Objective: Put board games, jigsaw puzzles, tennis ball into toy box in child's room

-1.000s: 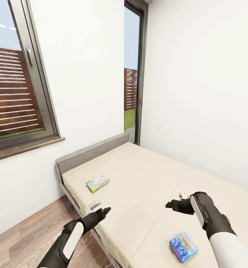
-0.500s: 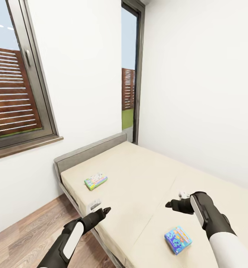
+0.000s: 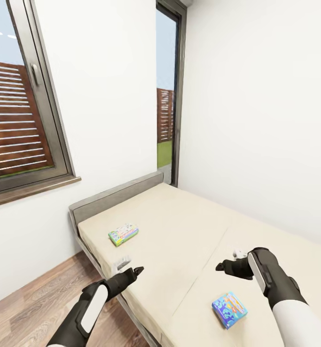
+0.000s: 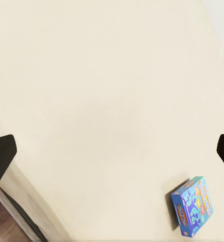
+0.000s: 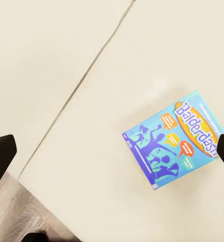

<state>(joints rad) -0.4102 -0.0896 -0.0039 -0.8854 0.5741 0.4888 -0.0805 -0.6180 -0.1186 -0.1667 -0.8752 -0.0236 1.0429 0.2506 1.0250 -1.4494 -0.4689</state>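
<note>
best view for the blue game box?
Right wrist view: the blue box lies face-up and large, its title readable. The left wrist view has it small near the frame's edge; the head view shows it small on the bed.

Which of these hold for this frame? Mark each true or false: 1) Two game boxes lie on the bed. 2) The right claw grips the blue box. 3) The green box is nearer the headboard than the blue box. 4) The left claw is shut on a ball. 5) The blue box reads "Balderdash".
1) True: the green box and the blue box both lie on the bed.
2) False: the right claw hangs open above the sheet, apart from the blue box.
3) True: the green box lies close to the headboard.
4) False: the left claw is open and holds nothing, near the bed's edge.
5) True: the right wrist view shows that title.
</note>
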